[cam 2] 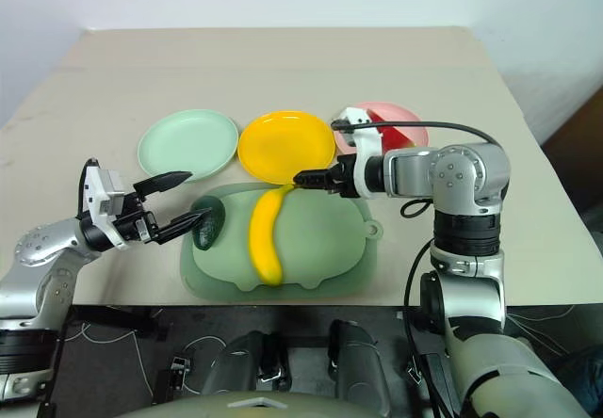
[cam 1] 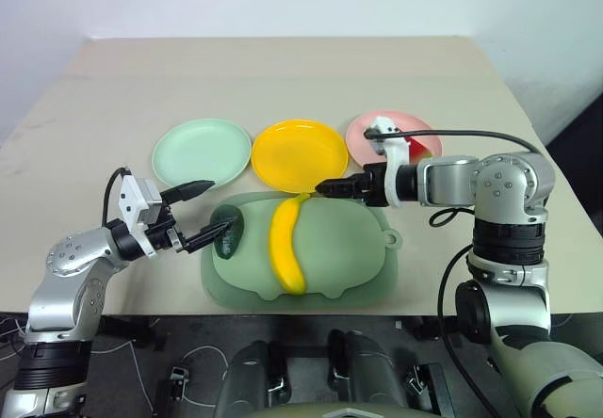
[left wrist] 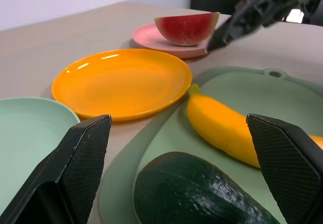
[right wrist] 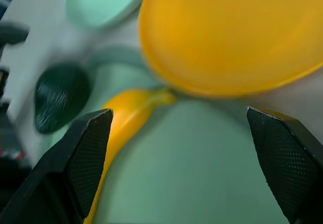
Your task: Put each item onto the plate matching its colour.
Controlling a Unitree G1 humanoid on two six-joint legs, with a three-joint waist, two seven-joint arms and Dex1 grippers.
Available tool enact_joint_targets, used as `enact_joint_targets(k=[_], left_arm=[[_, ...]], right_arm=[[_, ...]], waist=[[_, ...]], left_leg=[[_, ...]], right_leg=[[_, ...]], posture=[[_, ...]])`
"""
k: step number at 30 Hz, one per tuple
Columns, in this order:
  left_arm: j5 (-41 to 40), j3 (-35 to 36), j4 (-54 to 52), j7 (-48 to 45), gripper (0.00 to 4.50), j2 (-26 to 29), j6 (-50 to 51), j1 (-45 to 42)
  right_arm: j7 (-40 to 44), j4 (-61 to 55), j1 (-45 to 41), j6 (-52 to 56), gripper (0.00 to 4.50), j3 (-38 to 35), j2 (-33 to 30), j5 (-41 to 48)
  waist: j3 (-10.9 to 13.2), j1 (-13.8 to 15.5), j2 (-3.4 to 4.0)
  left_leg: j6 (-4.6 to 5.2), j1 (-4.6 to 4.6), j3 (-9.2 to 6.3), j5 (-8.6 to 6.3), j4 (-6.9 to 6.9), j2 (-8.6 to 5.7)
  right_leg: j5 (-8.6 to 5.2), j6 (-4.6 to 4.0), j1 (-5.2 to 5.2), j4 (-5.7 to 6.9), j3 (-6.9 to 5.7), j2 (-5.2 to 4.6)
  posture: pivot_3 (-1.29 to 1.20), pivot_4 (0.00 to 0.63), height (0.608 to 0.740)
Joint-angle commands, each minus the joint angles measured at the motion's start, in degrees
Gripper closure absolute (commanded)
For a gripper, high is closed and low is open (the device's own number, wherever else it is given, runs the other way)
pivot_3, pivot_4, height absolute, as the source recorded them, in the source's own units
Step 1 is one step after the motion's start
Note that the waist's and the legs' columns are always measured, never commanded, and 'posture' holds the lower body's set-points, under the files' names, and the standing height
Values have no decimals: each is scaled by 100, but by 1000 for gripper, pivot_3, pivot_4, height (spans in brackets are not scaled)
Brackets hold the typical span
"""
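The dark green avocado (cam 1: 229, 230) and the long yellow banana (cam 1: 285, 244) lie on the sage-green mat (cam 1: 353, 249). Behind the mat stand a mint green plate (cam 1: 202, 152), a yellow plate (cam 1: 300, 154) and a pink plate (cam 1: 363, 134). The red watermelon wedge (left wrist: 186, 28) rests on the pink plate. My left gripper (cam 1: 215, 209) is open, level, just left of the avocado and apart from it. My right gripper (cam 1: 322, 189) is open and empty, pointing left over the banana's stem end at the yellow plate's front edge.
The plates and mat sit on a beige table (cam 1: 283, 79) with bare surface behind the plates and on both sides. The mat's front edge lies close to the table's near edge. A black cable (cam 1: 471, 136) loops off my right wrist.
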Motion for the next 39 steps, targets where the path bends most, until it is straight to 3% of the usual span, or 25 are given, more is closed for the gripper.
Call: enact_joint_targets(k=[1,8,16,22,26,39], left_arm=[[-69,124,-209,-17,0,110,24,-27],[-16,88,-45,-62,0,115,0,-181],[33,-2,-25,6,0,51,16,-302],[26,-21,-99,60,0,66,68,-328],[5,-10,-135,93,0,82,88,-333],[3,-33,-141,136,0,34,59,-354]], right_arm=[[-802,510,-183,37,30,203,153,1187],[-2320,1760,-748,37,30,1203,207,3327],[-4432,3144,-1269,-302,30,1568,708,5073],[-5821,3047,-1242,-943,30,2123,763,6118],[-5757,2621,-1391,-788,30,2468,569,5865],[-3670,1462,-1625,30,30,2851,294,3575]], waist=[[0,-15,0],[0,-10,-1],[-2,-5,-3],[-2,-2,-3],[-2,-1,-3],[-2,1,-3]], left_leg=[[0,2,0,0,0,2],[1,4,3,1,2,2],[2,6,1,2,5,0],[7,8,2,5,5,0],[14,8,2,9,6,-1],[16,8,1,10,6,1]], right_leg=[[0,0,1,1,0,2],[0,0,-5,24,2,3],[0,2,1,29,2,6],[0,3,2,34,2,8],[0,3,4,33,3,8],[0,4,3,32,3,7]], posture=[[0,150,696],[0,150,696],[0,150,696],[0,150,696],[0,150,696],[0,150,696]])
